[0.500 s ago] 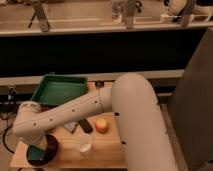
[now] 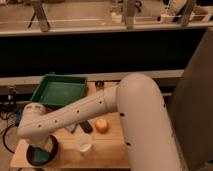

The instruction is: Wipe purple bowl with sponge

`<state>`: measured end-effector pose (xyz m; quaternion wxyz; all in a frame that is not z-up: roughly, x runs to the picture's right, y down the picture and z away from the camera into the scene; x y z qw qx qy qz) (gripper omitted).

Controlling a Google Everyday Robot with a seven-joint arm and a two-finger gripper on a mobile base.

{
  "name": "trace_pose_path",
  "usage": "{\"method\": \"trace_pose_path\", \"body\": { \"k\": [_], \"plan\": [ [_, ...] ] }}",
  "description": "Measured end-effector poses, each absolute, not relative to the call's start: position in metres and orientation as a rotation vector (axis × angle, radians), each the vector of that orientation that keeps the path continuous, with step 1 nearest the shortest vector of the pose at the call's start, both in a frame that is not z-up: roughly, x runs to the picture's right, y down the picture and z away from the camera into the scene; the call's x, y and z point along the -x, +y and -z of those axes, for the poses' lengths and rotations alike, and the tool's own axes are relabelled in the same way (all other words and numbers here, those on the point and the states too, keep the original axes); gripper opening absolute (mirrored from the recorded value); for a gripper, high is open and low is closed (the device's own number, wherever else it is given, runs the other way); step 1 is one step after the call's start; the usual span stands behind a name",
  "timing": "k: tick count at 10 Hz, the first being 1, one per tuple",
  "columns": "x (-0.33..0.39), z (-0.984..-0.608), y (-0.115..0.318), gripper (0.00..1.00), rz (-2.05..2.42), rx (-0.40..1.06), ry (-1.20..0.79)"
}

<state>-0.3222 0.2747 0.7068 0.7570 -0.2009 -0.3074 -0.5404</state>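
A dark round bowl (image 2: 34, 156), which seems to be the purple bowl, sits at the front left corner of the wooden table (image 2: 112, 150). A teal patch (image 2: 44, 156) inside it may be the sponge. My white arm (image 2: 85, 112) reaches down to the left, and its end hangs right over the bowl. The gripper (image 2: 42, 147) is at the bowl, mostly hidden by the wrist.
A green tray (image 2: 60, 90) stands at the back left of the table. An orange-pink fruit (image 2: 102, 125), a dark flat object (image 2: 86, 126) and a small white cup (image 2: 85, 146) lie mid-table. A dark wall stands behind, a grey panel at right.
The arm stays over the bowl with only a slight shift. The teal patch in the bowl has moved slightly with it.
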Motion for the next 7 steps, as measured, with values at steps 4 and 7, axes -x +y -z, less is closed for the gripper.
{"method": "trace_pose_path", "body": {
  "k": [4,7],
  "plan": [
    [0.309,-0.722,0.273,0.0,1.163,0.446,-0.634],
    [0.314,-0.742,0.273,0.0,1.18,0.432,-0.639]
  ]
}}
